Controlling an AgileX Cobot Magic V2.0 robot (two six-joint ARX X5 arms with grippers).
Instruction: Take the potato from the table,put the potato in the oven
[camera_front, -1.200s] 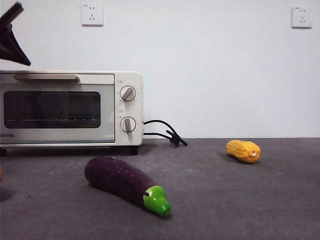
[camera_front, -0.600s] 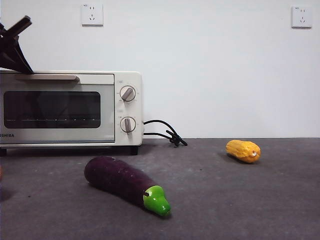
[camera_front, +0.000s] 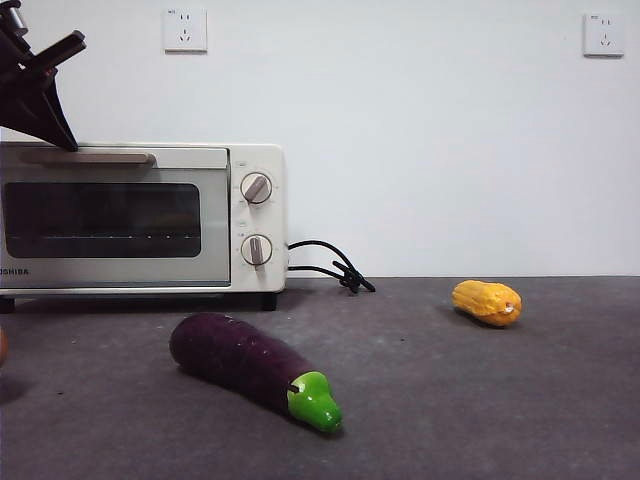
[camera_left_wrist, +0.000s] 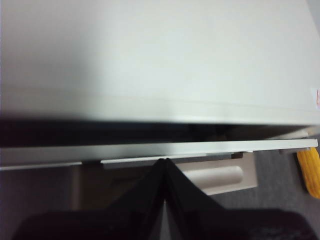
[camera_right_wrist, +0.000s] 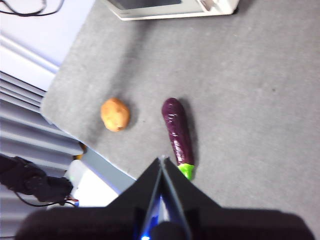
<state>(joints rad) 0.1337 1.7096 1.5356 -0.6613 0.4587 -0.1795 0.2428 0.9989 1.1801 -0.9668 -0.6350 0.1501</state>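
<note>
While the left gripper (camera_left_wrist: 164, 161), jaws pressed together, is held at the oven's (camera_front: 140, 215) handle (camera_front: 90, 156), the potato (camera_right_wrist: 115, 114) is left on the table (camera_right_wrist: 250, 75).

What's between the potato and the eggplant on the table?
Nothing: in the right wrist view, bare table separates the potato from the eggplant.

We see the oven (camera_front: 140, 218) standing at the back left of the surface (camera_front: 450, 400), against the wall. In front of it lies the eggplant (camera_front: 250, 368), and the potato (camera_right_wrist: 115, 114) lies just beside the eggplant, near the surface's edge. The corn cob (camera_front: 487, 301) rests well apart to the right. The left hand (camera_front: 45, 95) hangs above the oven's top left.
</note>
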